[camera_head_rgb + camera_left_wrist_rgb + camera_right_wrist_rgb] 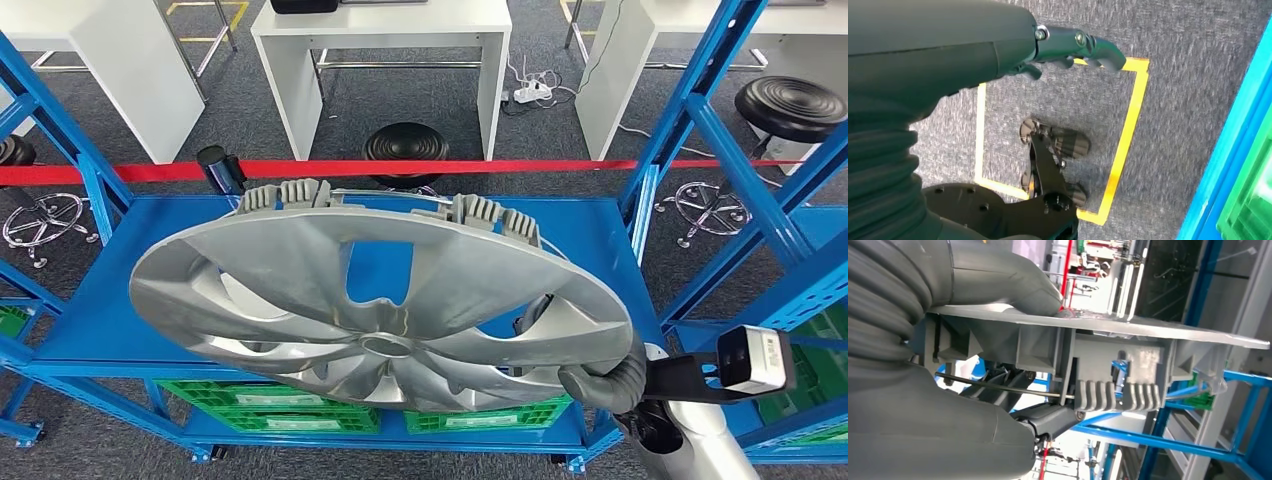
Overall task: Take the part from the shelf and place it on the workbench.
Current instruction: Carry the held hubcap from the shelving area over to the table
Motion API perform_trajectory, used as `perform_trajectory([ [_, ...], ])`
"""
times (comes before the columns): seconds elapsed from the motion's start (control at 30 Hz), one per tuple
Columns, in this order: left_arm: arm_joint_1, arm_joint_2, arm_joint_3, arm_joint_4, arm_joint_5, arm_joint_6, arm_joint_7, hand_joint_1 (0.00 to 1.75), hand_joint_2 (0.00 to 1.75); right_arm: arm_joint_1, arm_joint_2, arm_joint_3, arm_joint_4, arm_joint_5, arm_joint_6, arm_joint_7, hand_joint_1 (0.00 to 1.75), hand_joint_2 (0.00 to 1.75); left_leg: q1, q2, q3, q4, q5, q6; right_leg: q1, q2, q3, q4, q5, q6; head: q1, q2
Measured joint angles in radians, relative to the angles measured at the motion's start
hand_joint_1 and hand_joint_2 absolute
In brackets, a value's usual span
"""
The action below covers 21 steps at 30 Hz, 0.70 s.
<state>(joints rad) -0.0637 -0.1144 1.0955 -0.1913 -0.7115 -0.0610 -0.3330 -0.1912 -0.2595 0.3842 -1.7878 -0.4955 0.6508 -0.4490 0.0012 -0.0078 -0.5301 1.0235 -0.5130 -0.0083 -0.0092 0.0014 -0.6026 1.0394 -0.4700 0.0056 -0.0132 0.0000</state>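
Fingers (pixel 1048 420) of the right hand (pixel 605 385) clamp the rim of the wheel cover (pixel 380 310): in the right wrist view the thick grey thumb (pixel 1013 287) presses on the silver face while the darker fingers hook under the edge beside the ribbed clips and the wire ring. In the head view that hand sits at about four o'clock on the cover, gripping at a single point on the rim.

The wheel cover is held in the air, tilted, its face turned up toward the camera and its far edge with the grey retaining clips at twelve o'clock. It hangs in front of and above the blue shelf (pixel 120 300), apparently clear of the deck, though the cover hides part of the deck. Green crates (pixel 290 410) sit on the lower level.

The left hand (pixel 1073 47) hangs toward the carpeted floor (pixel 1188 75) near yellow tape, holding nothing; its fingers look loosely curled.

The part seems lifted off the shelf, with the carry to the workbench yet to come. Risks as I judge them: a broad, light disc held at one edge can pivot or slip from the pinch, and on a turn its wide rim could strike the blue uprights (pixel 690 120) at two o'clock.
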Motion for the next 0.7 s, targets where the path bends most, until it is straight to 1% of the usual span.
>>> perform_trajectory([
  [0.03,0.000,0.001,0.000,0.000,0.000,0.001,0.000,0.00,1.75,0.000,-0.002,0.000,0.000,-0.001,0.000,-0.002,1.75,1.75,0.001,0.001,-0.003,-0.005,0.004,0.007,-0.001,0.000,-0.001,0.000,0.002,0.006,-0.001,0.000],
  [0.07,0.000,0.001,0.000,0.000,0.000,0.002,0.000,0.00,1.75,0.000,-0.003,0.000,0.000,-0.001,0.000,-0.004,1.75,1.75,0.003,0.002,-0.006,-0.008,0.011,0.014,-0.001,0.000,-0.005,0.006,-0.005,0.012,0.000,0.000],
  [0.1,-0.001,0.001,0.000,0.000,0.000,0.003,0.000,0.00,1.75,0.000,-0.004,0.000,0.000,0.000,0.000,-0.005,1.75,1.75,0.006,0.003,-0.011,-0.011,0.018,0.021,-0.001,0.001,-0.014,0.028,-0.026,0.017,0.002,0.000],
  [0.13,-0.001,0.001,0.000,-0.001,0.000,0.003,0.000,0.00,1.75,0.001,-0.005,0.000,0.000,0.002,0.000,-0.005,1.75,1.75,0.007,0.005,-0.017,-0.013,0.024,0.026,-0.002,0.001,-0.031,0.070,-0.060,0.021,0.004,0.000],
  [0.2,-0.002,0.002,0.000,-0.001,-0.001,0.004,-0.001,0.00,1.75,0.006,-0.005,0.001,0.000,0.008,0.000,0.000,1.75,1.75,0.005,0.007,-0.035,-0.012,0.036,0.033,-0.003,0.001,-0.077,0.197,-0.139,0.029,0.008,0.000],
  [0.23,-0.002,0.002,0.000,-0.001,-0.002,0.004,-0.001,0.00,1.75,0.009,-0.005,0.003,0.000,0.011,0.000,0.004,1.75,1.75,0.005,0.008,-0.044,-0.010,0.041,0.034,-0.003,0.001,-0.091,0.246,-0.160,0.031,0.009,0.000],
  [0.27,-0.001,0.002,0.000,-0.001,-0.002,0.004,-0.001,0.00,1.75,0.011,-0.005,0.005,0.001,0.014,0.000,0.007,1.75,1.75,0.004,0.008,-0.053,-0.008,0.046,0.033,-0.003,0.001,-0.090,0.263,-0.163,0.032,0.009,0.000],
  [0.3,-0.001,0.001,0.000,-0.001,-0.002,0.004,-0.001,0.00,1.75,0.012,-0.004,0.008,0.001,0.016,0.000,0.009,1.75,1.75,0.004,0.008,-0.062,-0.005,0.051,0.032,-0.003,0.001,-0.067,0.239,-0.148,0.031,0.010,0.000],
  [0.33,-0.001,0.001,0.000,-0.001,-0.002,0.004,-0.001,0.00,1.75,0.012,-0.004,0.010,0.002,0.018,0.000,0.010,1.75,1.75,0.004,0.008,-0.070,0.000,0.055,0.030,-0.003,0.000,-0.024,0.177,-0.121,0.029,0.011,0.000],
  [0.37,-0.002,0.000,0.000,-0.001,-0.003,0.004,-0.001,0.00,1.75,0.011,-0.002,0.012,0.003,0.019,0.000,0.010,1.75,1.75,0.004,0.008,-0.076,0.004,0.059,0.027,-0.003,0.000,0.022,0.102,-0.103,0.024,0.012,0.000],
  [0.4,-0.002,-0.001,0.000,-0.001,-0.003,0.004,0.000,0.00,1.75,0.010,0.000,0.013,0.004,0.021,0.000,0.010,1.75,1.75,0.004,0.008,-0.081,0.006,0.063,0.022,0.000,0.001,0.058,0.044,-0.085,0.018,0.013,0.000],
  [0.43,-0.002,-0.002,0.000,-0.001,-0.005,0.004,0.000,0.00,1.75,0.008,0.002,0.013,0.004,0.023,0.000,0.010,1.75,1.75,0.003,0.007,-0.084,0.009,0.067,0.017,0.003,0.001,0.080,0.004,-0.076,0.011,0.013,0.000],
  [0.47,-0.003,-0.002,0.000,-0.001,-0.008,0.005,0.002,0.00,1.75,0.006,0.004,0.013,0.005,0.024,0.000,0.009,1.75,1.75,0.003,0.007,-0.086,0.009,0.071,0.011,0.006,0.002,0.083,-0.007,-0.076,0.004,0.013,0.000],
  [0.5,-0.003,-0.002,0.000,-0.001,-0.012,0.006,0.004,0.00,1.75,0.005,0.006,0.013,0.005,0.025,-0.001,0.008,1.75,1.75,0.002,0.007,-0.087,0.008,0.076,0.004,0.009,0.003,0.079,-0.006,-0.069,-0.003,0.013,0.000],
  [0.53,-0.003,-0.001,0.000,-0.001,-0.016,0.006,0.006,0.00,1.75,0.004,0.008,0.013,0.006,0.026,-0.001,0.008,1.75,1.75,0.002,0.006,-0.089,0.008,0.079,-0.003,0.007,0.002,0.075,-0.010,-0.065,-0.011,0.013,0.000],
  [0.57,-0.003,-0.001,0.000,-0.001,-0.020,0.007,0.008,0.00,1.75,0.003,0.012,0.013,0.006,0.028,-0.002,0.007,1.75,1.75,0.002,0.006,-0.093,0.013,0.073,-0.009,0.005,0.001,0.071,-0.013,-0.059,-0.020,0.012,0.000],
  [0.6,-0.003,0.000,-0.001,-0.001,-0.022,0.007,0.009,0.00,1.75,0.003,0.016,0.012,0.006,0.031,-0.002,0.007,1.75,1.75,0.003,0.005,-0.101,0.031,0.053,-0.015,0.002,0.000,0.065,-0.016,-0.050,-0.027,0.010,0.000],
  [0.63,-0.003,0.001,-0.001,-0.002,-0.022,0.007,0.009,0.00,1.75,0.003,0.020,0.012,0.006,0.033,-0.003,0.006,1.75,1.75,0.005,0.005,-0.115,0.069,0.018,-0.020,0.000,-0.001,0.058,-0.018,-0.042,-0.033,0.008,0.000],
  [0.67,-0.003,0.002,-0.001,-0.002,-0.022,0.007,0.009,0.00,1.75,0.003,0.023,0.012,0.006,0.036,-0.003,0.006,1.75,1.75,0.006,0.005,-0.134,0.125,-0.027,-0.025,0.000,-0.001,0.048,-0.018,-0.034,-0.037,0.006,0.000],
  [0.7,-0.003,0.004,-0.001,-0.002,-0.022,0.007,0.010,0.00,1.75,0.003,0.026,0.012,0.006,0.043,-0.004,0.003,1.75,1.75,0.006,0.005,-0.155,0.191,-0.070,-0.029,0.000,-0.001,0.038,-0.017,-0.026,-0.038,0.004,0.000],
])
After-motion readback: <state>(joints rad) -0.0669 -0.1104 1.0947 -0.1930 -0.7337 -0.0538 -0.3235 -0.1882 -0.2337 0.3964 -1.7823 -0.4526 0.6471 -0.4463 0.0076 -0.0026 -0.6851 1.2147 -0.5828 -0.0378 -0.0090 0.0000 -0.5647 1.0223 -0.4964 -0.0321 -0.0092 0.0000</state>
